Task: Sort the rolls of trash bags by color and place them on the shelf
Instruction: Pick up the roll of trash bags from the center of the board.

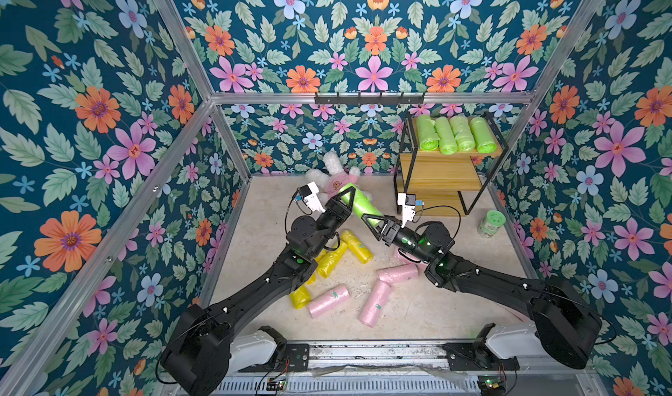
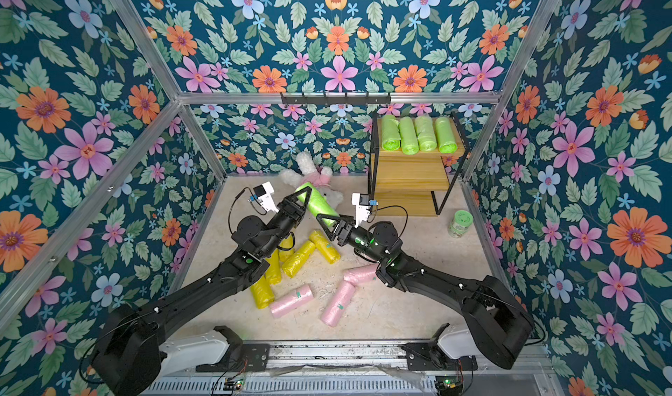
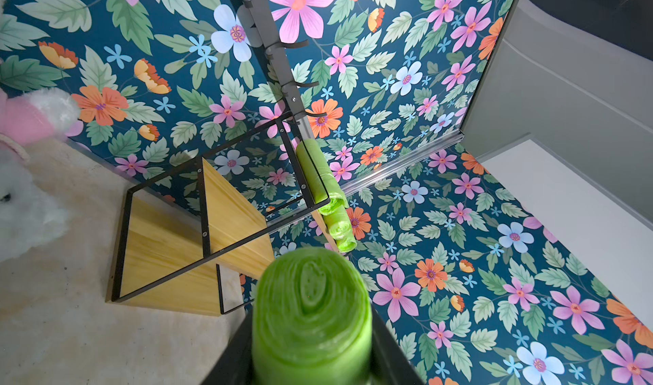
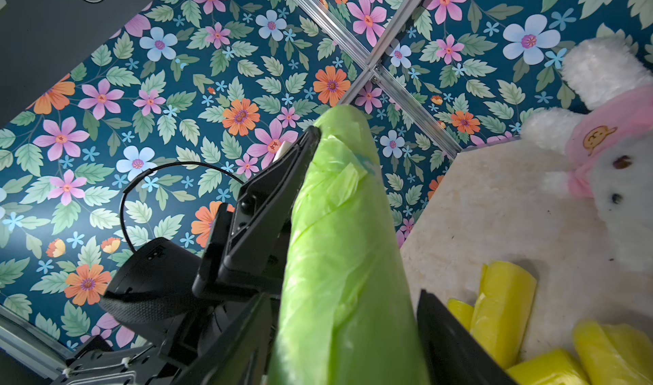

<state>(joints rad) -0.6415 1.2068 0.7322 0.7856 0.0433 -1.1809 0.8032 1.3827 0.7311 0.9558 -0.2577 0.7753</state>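
Shelf [image 1: 436, 174] top tier, four green rolls [image 1: 454, 134], left hand [image 1: 350, 195] clamping fifth roll [image 1: 362, 203], right hand [image 1: 370, 220] around its other end

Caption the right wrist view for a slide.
Left hand grips the far end of a soft lime green plastic roll whose near end sits inside the right hand.

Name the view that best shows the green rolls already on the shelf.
The top views: all four green rolls lie side by side on the shelf's top board. Left wrist sees them foreshortened; right wrist, none.
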